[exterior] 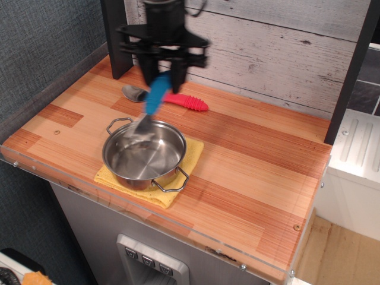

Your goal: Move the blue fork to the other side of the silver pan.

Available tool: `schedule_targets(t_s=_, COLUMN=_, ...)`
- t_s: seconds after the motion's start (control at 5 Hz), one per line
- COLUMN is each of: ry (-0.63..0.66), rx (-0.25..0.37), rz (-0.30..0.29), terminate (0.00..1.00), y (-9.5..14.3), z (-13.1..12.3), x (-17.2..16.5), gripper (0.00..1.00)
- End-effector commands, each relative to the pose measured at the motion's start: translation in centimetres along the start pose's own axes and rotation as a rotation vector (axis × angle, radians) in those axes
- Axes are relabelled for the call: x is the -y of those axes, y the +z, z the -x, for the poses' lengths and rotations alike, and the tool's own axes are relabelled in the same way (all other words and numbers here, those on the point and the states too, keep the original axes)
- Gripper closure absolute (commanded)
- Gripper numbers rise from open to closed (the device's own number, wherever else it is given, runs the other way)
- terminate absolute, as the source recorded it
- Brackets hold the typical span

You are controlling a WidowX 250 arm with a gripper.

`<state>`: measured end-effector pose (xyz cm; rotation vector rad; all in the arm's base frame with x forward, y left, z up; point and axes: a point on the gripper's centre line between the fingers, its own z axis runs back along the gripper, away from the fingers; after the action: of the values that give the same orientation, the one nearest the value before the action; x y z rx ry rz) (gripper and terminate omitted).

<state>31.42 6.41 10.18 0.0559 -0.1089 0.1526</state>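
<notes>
My gripper (161, 66) is shut on the blue fork (155, 95) and holds it in the air, handle up and grey tines hanging down. The tines hang above the far rim of the silver pan (144, 155). The fork and gripper are blurred with motion. The pan stands on a yellow cloth (168, 191) near the front left of the wooden counter and holds nothing.
A spoon with a ribbed red handle (189, 102) lies behind the pan near the back wall, its bowl partly hidden by the fork. A dark post (116, 41) stands at the back left. The counter's front edge (178, 228) runs below the cloth.
</notes>
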Motion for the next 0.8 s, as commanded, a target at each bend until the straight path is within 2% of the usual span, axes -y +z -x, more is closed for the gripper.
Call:
schedule_targets(t_s=0.0, ry=-0.071, rx=0.056, rz=-0.027, terminate=0.0, y=0.6, z=-0.8, x=-5.8, gripper=1.0)
schedule_targets(t_s=0.2, ry=-0.079, rx=0.097, rz=-0.017, terminate=0.0, y=-0.1, z=-1.1, x=-8.1, gripper=1.0)
schedule_targets(t_s=0.4, ry=-0.127, rx=0.166, rz=0.006, terminate=0.0, y=-1.2, z=-1.3, x=-9.1, gripper=1.0)
schedule_targets(t_s=0.6, ry=-0.156, rx=0.15, rz=0.029, terminate=0.0, y=-2.8, z=-1.3, x=-9.9, gripper=1.0)
